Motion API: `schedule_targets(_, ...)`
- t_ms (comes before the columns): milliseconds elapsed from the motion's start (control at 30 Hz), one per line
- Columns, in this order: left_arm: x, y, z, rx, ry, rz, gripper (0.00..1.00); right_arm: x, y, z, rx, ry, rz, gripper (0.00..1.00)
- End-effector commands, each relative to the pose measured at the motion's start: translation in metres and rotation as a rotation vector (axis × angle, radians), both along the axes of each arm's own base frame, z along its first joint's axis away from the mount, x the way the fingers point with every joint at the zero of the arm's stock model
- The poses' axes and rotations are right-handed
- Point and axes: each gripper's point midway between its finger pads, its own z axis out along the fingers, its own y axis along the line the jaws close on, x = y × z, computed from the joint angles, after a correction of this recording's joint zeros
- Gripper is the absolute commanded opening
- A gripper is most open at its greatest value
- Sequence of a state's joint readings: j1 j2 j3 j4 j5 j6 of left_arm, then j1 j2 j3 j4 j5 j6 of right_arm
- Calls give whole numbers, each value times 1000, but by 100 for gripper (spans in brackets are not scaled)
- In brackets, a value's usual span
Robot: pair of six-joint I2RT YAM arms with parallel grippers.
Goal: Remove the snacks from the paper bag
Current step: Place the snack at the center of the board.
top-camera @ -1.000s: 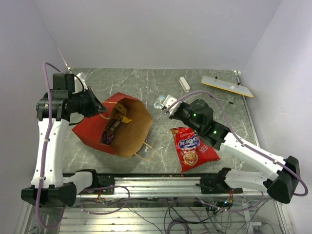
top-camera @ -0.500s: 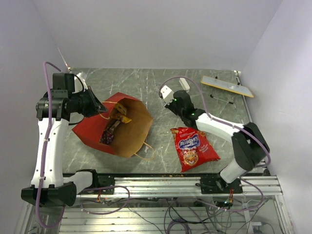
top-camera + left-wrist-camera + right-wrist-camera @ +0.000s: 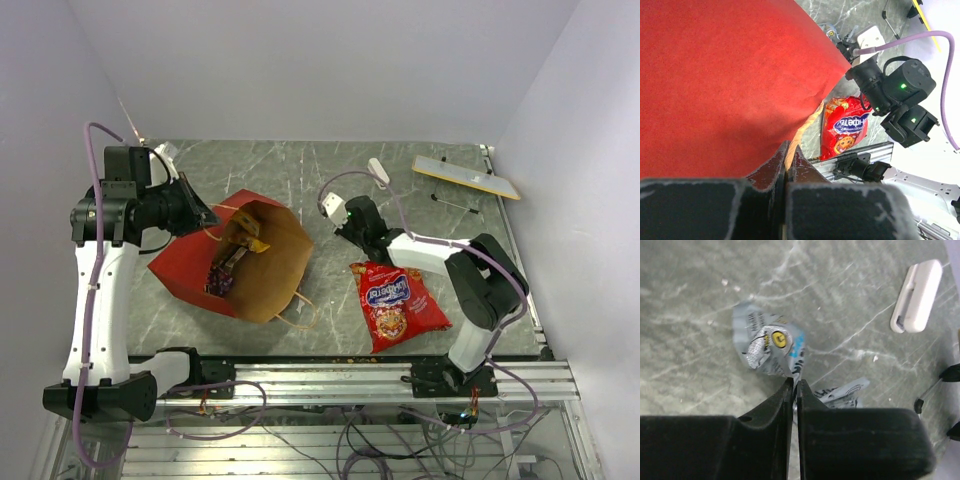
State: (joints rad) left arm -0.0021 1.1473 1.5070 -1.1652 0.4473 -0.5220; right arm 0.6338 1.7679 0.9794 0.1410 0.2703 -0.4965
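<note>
Closest to the arm bases, on the right: red chip bag [image 3: 397,305] with a blue logo. Lies flat on the grey table [image 3: 300,170], out of the paper bag.

Just left of it: paper bag [image 3: 185,268], red outside and brown inside. Lies on its side, mouth wide open toward the chip bag. At the near edge: one tan handle [image 3: 297,312], looping out onto the table. Inside, on the brown paper: a few small candy bars [image 3: 224,270], one yellow, the rest dark and hard to tell apart.

At the bag's far left rim: left gripper [image 3: 788,148]. Pinched tight on the paper bag, with a tan strand caught between the fingers. Mostly red paper in the left wrist view, so the inside of the bag is hidden there.

Farther back, past the chip bag: right gripper [image 3: 794,381]. Fingers pressed almost together, pointing down at the table. By the tips: a crumpled silver wrapper [image 3: 771,345], out of the bag, down on the table. Cannot tell whether pinched, only touched, or neither. Beside it: the other end of the same wrapper, half hidden behind one finger. Covered by the right arm from above.

Farthest back: small white block [image 3: 378,172], then a long grey strip [image 3: 465,177] with a yellow edge. Near the strip: a thin black stick [image 3: 455,205], too small to make out.
</note>
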Motion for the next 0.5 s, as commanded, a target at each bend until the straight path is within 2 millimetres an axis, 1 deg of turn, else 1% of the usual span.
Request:
schedule_targets(0,1,-5,7,-20,-23,-19,7,-13,-7,11,30,13,1,14)
schedule_targets(100,3,-7,5,-39,-23,-16,7,-28,-17,21,44,14,-5,30)
schedule_targets(200,1,-7,4,-41,-18,-13,7,-48,-17,42,97,22,42,37)
schedule_targets(300,-1,-5,4,-35,-16,-4,7,-70,-2,63,201,27,156,42)
schedule_targets(367,-2,-5,3,-37,-15,-1,7,-87,13,75,281,30,264,43)
schedule_targets(467,-2,-7,0,-49,-16,0,7,-111,40,87,388,36,431,44)
